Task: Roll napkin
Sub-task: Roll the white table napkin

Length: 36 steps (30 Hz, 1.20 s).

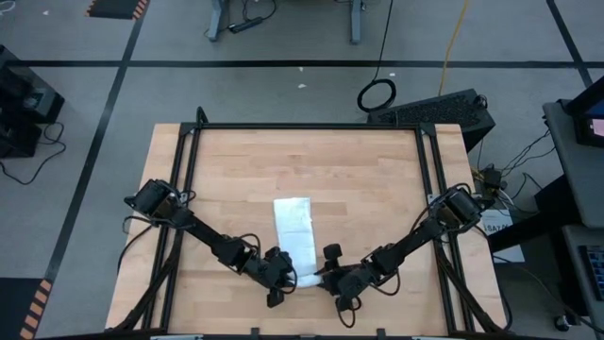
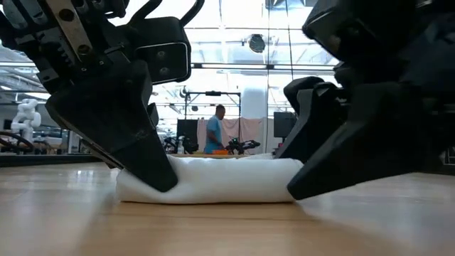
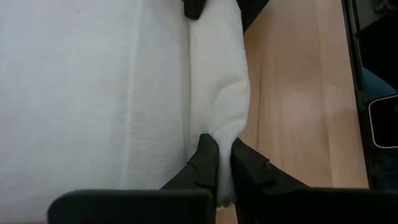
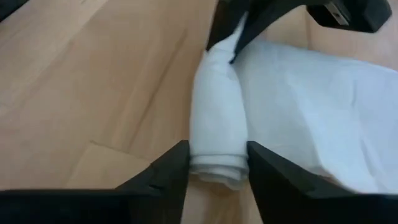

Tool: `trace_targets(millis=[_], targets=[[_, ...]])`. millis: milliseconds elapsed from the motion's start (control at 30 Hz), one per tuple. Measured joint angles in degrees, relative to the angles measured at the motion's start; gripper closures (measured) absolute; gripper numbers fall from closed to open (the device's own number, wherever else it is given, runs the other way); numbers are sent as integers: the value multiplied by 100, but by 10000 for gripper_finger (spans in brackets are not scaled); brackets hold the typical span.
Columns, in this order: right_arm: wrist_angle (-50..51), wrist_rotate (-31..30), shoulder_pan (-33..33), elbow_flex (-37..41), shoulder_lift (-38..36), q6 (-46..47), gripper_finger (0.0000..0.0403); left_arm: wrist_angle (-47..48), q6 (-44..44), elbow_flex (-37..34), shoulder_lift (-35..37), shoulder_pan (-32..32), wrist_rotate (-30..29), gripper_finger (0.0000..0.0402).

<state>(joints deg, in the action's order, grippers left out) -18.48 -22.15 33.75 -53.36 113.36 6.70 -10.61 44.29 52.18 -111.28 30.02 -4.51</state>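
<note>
Napkin (image 1: 294, 227): plain white thin cloth, laid on wooden table (image 1: 236, 161) toward near edge, between both arms. Near end wound into short tight roll (image 4: 217, 118); layered spiral seen at roll's end; remainder spread flat, crosswise fold line visible. Left gripper (image 3: 224, 163) clamped on one end of roll, cloth pinched between fingers. Right gripper (image 4: 217, 163) set astride other end, fingers parted, roll flanked closely.
</note>
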Motion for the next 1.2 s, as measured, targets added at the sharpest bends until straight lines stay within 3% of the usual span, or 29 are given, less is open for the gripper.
trace_targets(millis=[133, 367, 500, 700, 833, 1000, 1200], targets=[[-6, 27, -4, 0, 0, 80, 286, -3, 22, -1, 0, 0, -2, 376], [-50, 705, -129, 0, -11, 638, 359, -244, -148, -15, -2, 66, -48, 365], [-84, 949, -217, -8, -11, 923, 387, -177, -306, -15, 77, 202, -93, 315], [-63, 1655, -500, -13, -13, 1740, 384, 657, -316, -33, 520, 417, -278, 229], [-53, 2180, -685, -13, -15, 2338, 383, 1012, -566, -33, 777, 695, -1069, 197], [-12, 2739, -849, -11, -16, 3058, 383, 677, -1353, -30, 747, 1167, -2707, 190], [-10, 3050, -1016, -9, -15, 3705, 383, -708, -2613, -16, 138, 1455, -3126, 190]])
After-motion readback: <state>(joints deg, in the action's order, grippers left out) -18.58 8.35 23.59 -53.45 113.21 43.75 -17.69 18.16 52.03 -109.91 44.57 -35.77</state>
